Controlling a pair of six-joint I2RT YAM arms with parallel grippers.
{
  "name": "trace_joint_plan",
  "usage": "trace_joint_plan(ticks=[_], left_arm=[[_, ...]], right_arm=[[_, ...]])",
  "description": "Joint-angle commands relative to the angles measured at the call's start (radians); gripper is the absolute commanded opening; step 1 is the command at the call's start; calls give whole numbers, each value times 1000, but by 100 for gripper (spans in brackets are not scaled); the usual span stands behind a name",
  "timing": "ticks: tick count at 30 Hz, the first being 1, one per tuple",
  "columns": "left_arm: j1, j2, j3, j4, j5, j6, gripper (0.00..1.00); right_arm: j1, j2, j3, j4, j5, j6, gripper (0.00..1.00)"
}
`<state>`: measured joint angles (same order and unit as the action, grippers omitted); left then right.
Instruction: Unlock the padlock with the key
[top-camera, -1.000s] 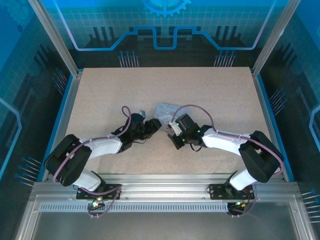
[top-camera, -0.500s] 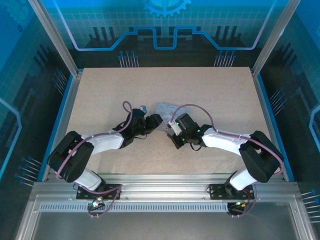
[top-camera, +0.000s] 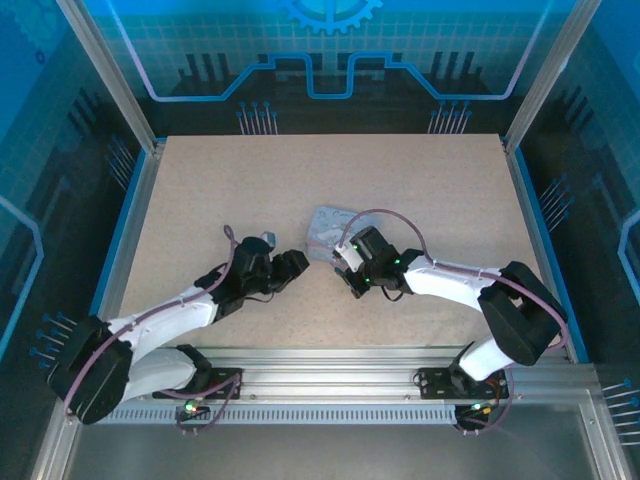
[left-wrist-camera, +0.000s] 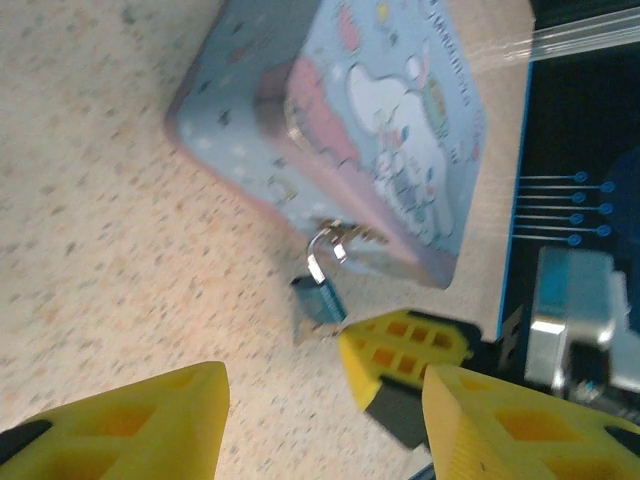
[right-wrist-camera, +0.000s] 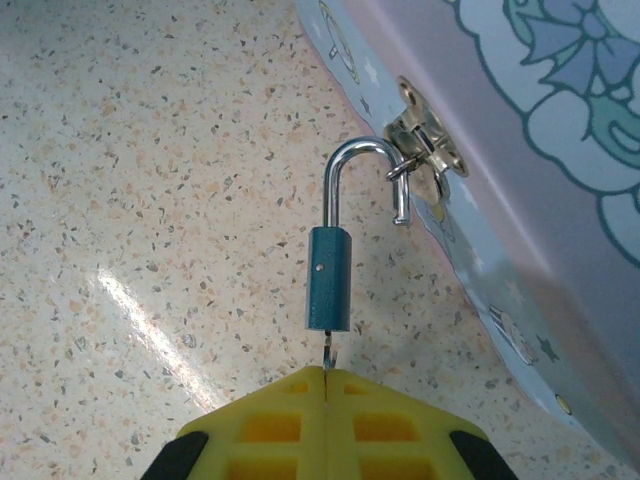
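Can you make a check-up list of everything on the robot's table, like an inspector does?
Surface: speckled beige table, no spills seen.
Job's things: padlock hangs by its shackle from the clasp of the tin; the shackle's short end looks free of the body. The key sticks into the padlock's bottom.
Clutter: nothing seen besides the pale blue cartoon tin.
Grippers: right gripper shut on the key; left gripper open, near the padlock, holding nothing.
Cables: purple cables loop along both arms, no snag seen.
Surroundings: blue patterned walls, metal frame.
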<state>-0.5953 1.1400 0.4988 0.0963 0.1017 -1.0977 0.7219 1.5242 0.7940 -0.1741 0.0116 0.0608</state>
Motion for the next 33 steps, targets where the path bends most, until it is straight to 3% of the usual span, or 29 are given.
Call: trace_joint_plan(ticks=[1,7,33], left_arm=[[-14,-62,-22,-143,1,13,55],[-39,-112,-36,-226,-7,21,57],[-51,-77,-63,-149,0,-14,58]], right_arm=[[13,-30,13,11,13,-47,0],[8,-34,14,30,13,-72,0],[5,19,37,129,-21,-82,0]])
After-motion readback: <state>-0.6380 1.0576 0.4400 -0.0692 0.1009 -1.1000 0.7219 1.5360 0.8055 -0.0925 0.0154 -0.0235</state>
